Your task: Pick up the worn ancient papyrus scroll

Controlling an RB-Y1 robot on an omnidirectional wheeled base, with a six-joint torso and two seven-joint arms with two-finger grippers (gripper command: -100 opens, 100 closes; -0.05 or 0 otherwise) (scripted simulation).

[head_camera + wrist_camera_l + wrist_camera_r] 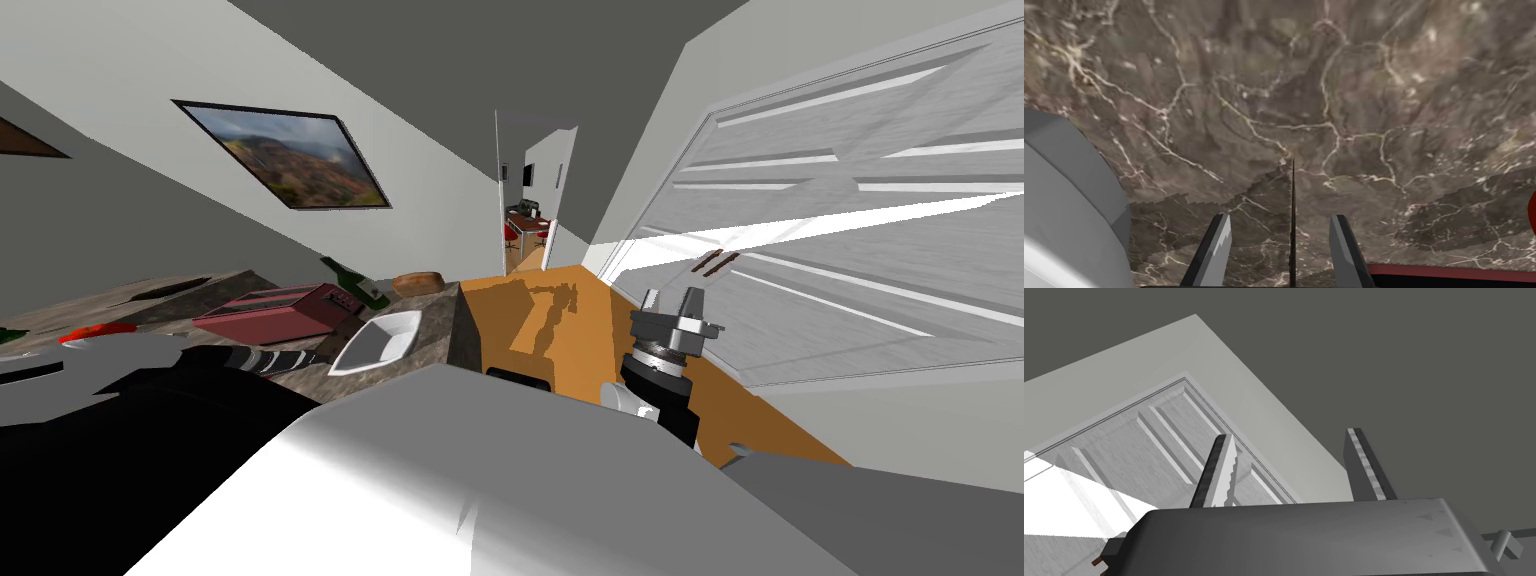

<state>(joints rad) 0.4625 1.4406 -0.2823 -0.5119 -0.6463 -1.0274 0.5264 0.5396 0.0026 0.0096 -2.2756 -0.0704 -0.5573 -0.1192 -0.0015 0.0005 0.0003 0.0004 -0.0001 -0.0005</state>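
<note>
Head view: a marble bench carries a red toaster, a white bowl, a green bottle and, at its far end, a brown roll, probably the scroll.

Left wrist view: the left end effector, fingers apart, faces bare marble.

Right wrist view: the right end effector is idle, fingers apart.

Reaching past the clutter, the arm could well topple the bottle.

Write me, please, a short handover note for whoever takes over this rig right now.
Left gripper: open, empty, over the brown marbled counter.
Right gripper: open, empty, raised on my right.
Scroll: perhaps the brown rounded thing at the counter's far end, beyond the white bowl; not certain.
Done: nothing grasped. Left: confirm the scroll, reach, grip, lift.
</note>
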